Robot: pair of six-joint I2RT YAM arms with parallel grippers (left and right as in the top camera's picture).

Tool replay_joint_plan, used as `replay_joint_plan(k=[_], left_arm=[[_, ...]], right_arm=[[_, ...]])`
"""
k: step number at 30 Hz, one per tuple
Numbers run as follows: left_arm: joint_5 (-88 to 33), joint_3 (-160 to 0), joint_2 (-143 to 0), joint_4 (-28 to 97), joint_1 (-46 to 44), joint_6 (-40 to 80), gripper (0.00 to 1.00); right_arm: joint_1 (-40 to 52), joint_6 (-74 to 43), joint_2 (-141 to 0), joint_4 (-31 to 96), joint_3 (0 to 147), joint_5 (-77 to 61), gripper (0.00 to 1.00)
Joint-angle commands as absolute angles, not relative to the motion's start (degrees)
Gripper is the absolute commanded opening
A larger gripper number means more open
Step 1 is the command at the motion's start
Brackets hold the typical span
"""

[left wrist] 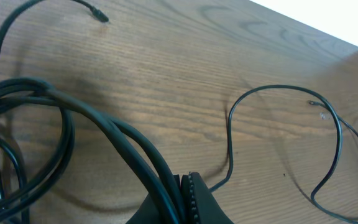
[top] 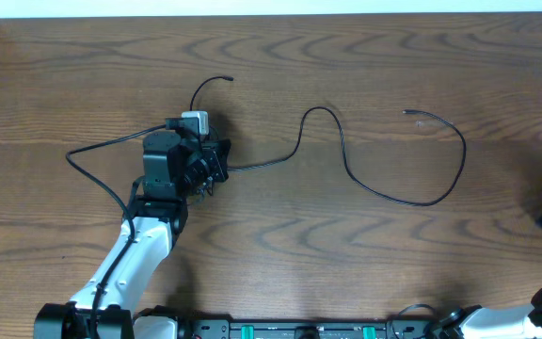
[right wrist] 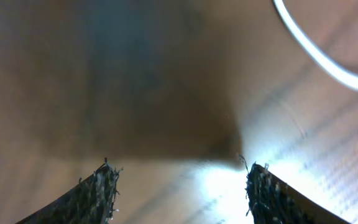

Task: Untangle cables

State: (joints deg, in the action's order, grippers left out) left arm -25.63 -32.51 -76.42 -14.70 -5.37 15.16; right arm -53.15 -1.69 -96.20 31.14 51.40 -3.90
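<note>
Left pincer [top: 210, 168] looks clenched on the limp, light black cable [top: 431, 203], which trails toward 3 o'clock. Right pincer [right wrist: 179, 186] released. I'd grip near a plug.

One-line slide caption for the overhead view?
Left tool at the black cable, which snakes rightward across the wooden table.
</note>
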Motion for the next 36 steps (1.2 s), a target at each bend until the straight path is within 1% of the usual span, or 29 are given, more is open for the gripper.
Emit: replay_joint_plan(k=[1, 8, 21, 31, 36], left_arm=[[-26.6, -33.3, -77.0, -13.9, -5.6, 14.6, 0.08], [-26.5, -33.3, -77.0, -13.8, -5.6, 14.6, 0.08], [-26.5, -33.3, -77.0, -13.8, -5.6, 14.6, 0.07], [-26.5, -33.3, -77.0, -13.8, -5.6, 14.6, 0.07], [-26.5, -33.3, -77.0, -13.8, -5.6, 14.6, 0.07]], right_arm=[[-53.2, -7.0, -96.5, 28.9, 47.9, 2.4, 0.66], [-53.2, -7.5, -96.5, 22.5, 43.3, 5.0, 0.65], [-53.6, -7.7, -97.1, 11.2, 41.2, 5.9, 0.65], [-55.9, -7.7, -107.1, 2.5, 41.2, 9.1, 0.66], [-58.5, -9.6, -109.6, -1.1, 41.3, 9.0, 0.70]])
